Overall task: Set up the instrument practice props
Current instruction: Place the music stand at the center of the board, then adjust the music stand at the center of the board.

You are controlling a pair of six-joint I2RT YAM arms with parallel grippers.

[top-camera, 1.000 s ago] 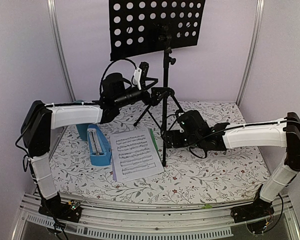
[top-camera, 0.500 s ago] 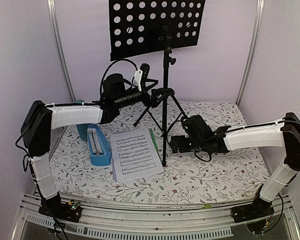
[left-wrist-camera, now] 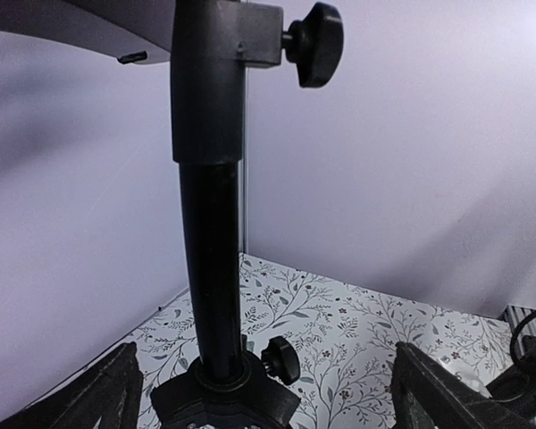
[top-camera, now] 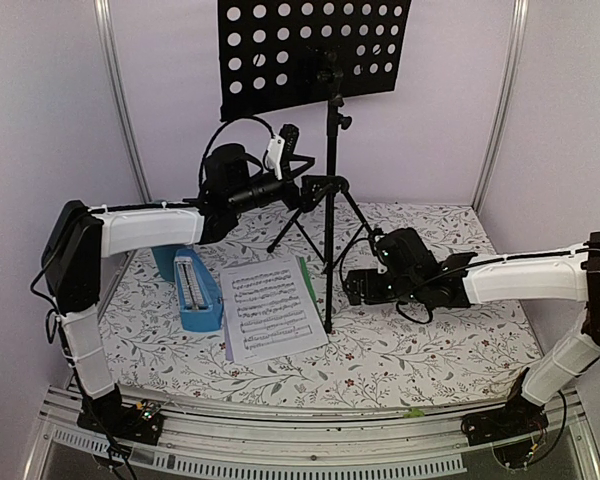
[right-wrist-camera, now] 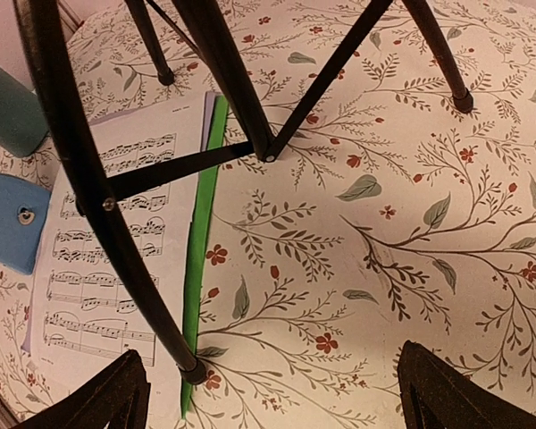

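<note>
Left hand [top-camera: 308, 188] spread wide before the music stand [top-camera: 329, 235] pole, right hand [top-camera: 352, 286] spread low beside its legs

Soft, even light with faint shadows; the wrist views curve toward their edges.

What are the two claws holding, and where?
Nothing. Both stand open: the left gripper straddles the music stand's pole without touching; the right gripper hangs empty near its legs.
</note>
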